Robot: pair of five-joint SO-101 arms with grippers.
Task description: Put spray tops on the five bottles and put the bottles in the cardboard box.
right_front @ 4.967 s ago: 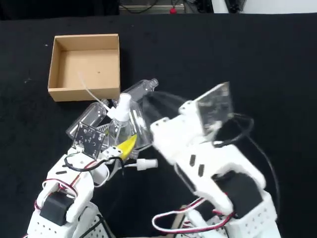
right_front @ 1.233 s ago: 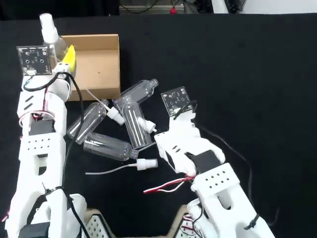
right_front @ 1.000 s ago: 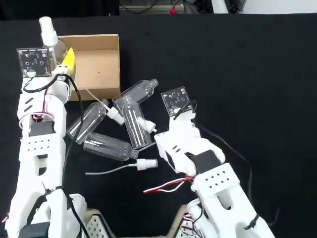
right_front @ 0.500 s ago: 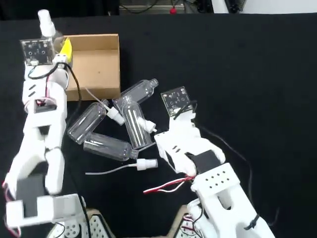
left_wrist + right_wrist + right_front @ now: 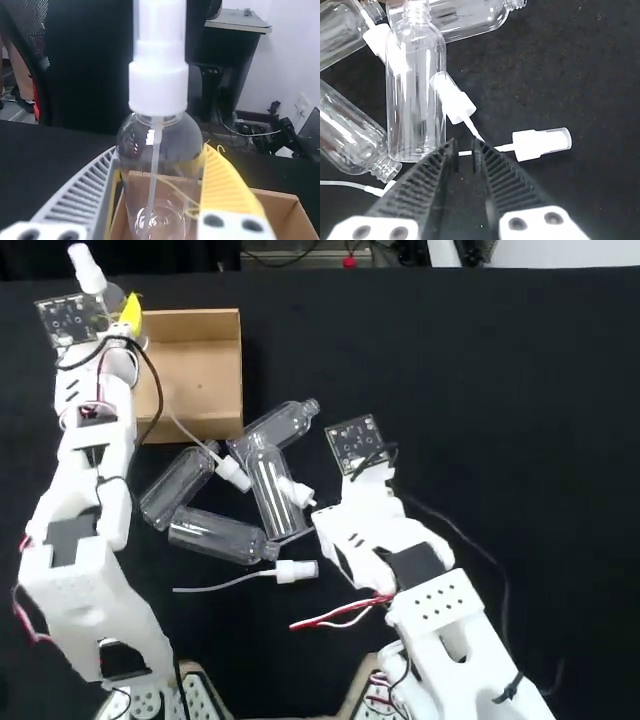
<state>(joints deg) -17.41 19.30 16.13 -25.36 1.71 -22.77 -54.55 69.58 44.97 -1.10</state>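
Note:
My left gripper (image 5: 160, 200) is shut on a clear bottle (image 5: 159, 150) that carries a white spray top (image 5: 159, 65). It holds this bottle upright over the far left corner of the cardboard box (image 5: 190, 365), and the high view has the left gripper (image 5: 118, 312) at that same spot. Several bare bottles (image 5: 215, 535) lie in a heap in front of the box. Loose spray tops (image 5: 297, 570) lie among them. My right gripper (image 5: 465, 150) hangs low beside one bottle (image 5: 415, 90), fingers almost together and holding nothing. A spray top (image 5: 542, 142) lies just past its tips.
The box stands at the far left of the black table (image 5: 500, 390). My right arm (image 5: 385, 540) sits in the middle foreground, right of the bottle heap. Thin dip tubes (image 5: 215, 583) trail from the loose tops.
The left arm has carried the capped bottle farther away and left, from in front of the box to its far left corner. The right arm has come down, and the lying bottles have stayed put.

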